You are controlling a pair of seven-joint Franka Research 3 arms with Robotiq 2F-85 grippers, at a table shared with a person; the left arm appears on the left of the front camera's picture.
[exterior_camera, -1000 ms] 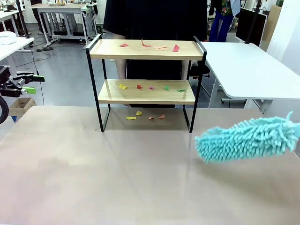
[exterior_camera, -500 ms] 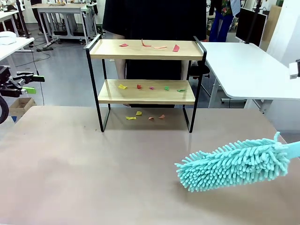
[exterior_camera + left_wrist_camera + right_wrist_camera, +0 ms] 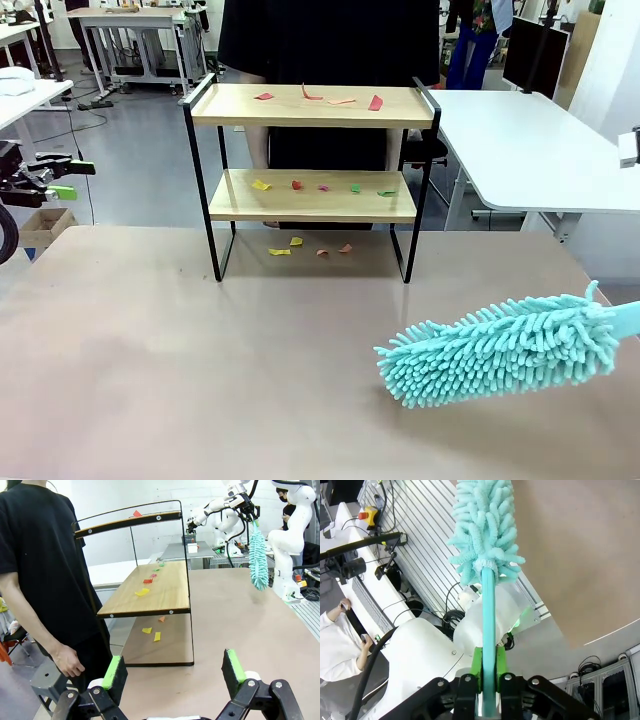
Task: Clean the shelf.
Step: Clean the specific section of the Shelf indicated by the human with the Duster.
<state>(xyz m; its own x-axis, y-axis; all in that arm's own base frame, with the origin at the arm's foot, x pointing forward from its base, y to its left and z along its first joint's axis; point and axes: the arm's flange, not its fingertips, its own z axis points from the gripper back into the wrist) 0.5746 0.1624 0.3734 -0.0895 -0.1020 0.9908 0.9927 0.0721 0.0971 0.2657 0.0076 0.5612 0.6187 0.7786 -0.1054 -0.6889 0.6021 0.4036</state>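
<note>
The right hand (image 3: 487,672) clenches the duster handle (image 3: 488,620); the left hand (image 3: 173,669) hangs released, empty.
From the grip, the duster head (image 3: 500,347) reaches leftward, low over the surface (image 3: 200,370). We judge the sweep best made with the head laid along a board (image 3: 310,205), clear of the end rails (image 3: 428,95). The shelf (image 3: 312,105) stands at the far side, long axis left to right, open front toward the robot, paper scraps (image 3: 261,185) on both boards.

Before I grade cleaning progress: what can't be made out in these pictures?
- Front view: the duster handle and the arm holding it, cut off by the right edge.
- Front view: coloured scraps on the shelf, too small to identify.
- Left wrist view: the top board surface, seen edge-on.
- Right wrist view: the duster's tip, past the top edge.
</note>
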